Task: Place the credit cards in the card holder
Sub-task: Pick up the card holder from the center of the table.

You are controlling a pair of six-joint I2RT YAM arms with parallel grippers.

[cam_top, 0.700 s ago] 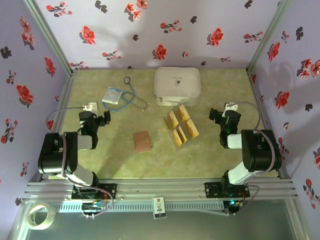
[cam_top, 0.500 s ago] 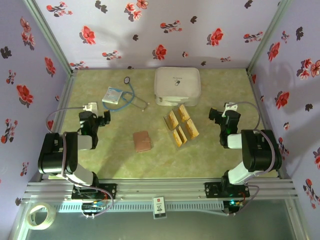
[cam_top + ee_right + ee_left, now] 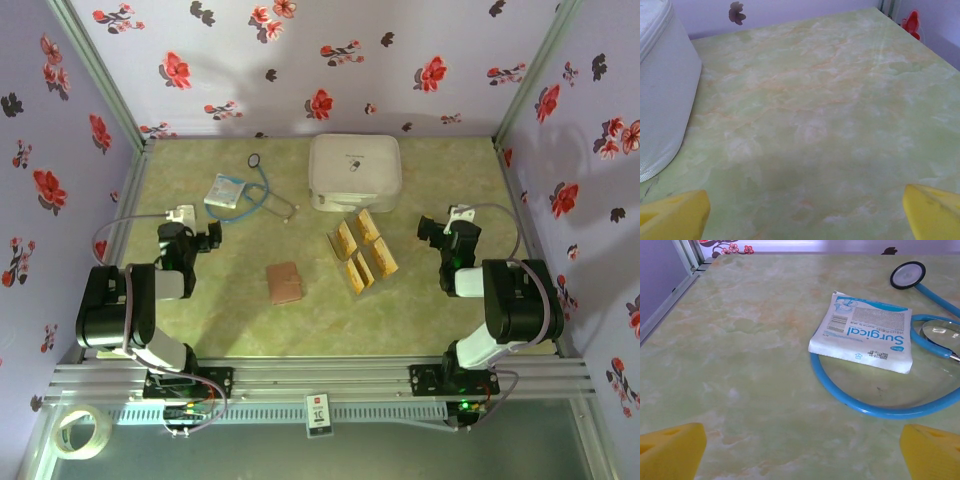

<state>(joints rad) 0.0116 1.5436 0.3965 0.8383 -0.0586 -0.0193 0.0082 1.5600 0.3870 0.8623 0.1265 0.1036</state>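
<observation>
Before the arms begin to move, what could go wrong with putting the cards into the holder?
1. The credit cards stand tilted in a rack, so the open right hand may pinch two or push neighbours away.
2. The card holder seems folded shut and lies loose; it may slide when the left hand tries to open it.

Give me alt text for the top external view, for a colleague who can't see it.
Several tan credit cards stand in a grey rack on the green table, right of the brown card holder and in front of a white case. The left gripper and right gripper hang open and empty on either side. A blue stethoscope and white packet lie back left.
</observation>
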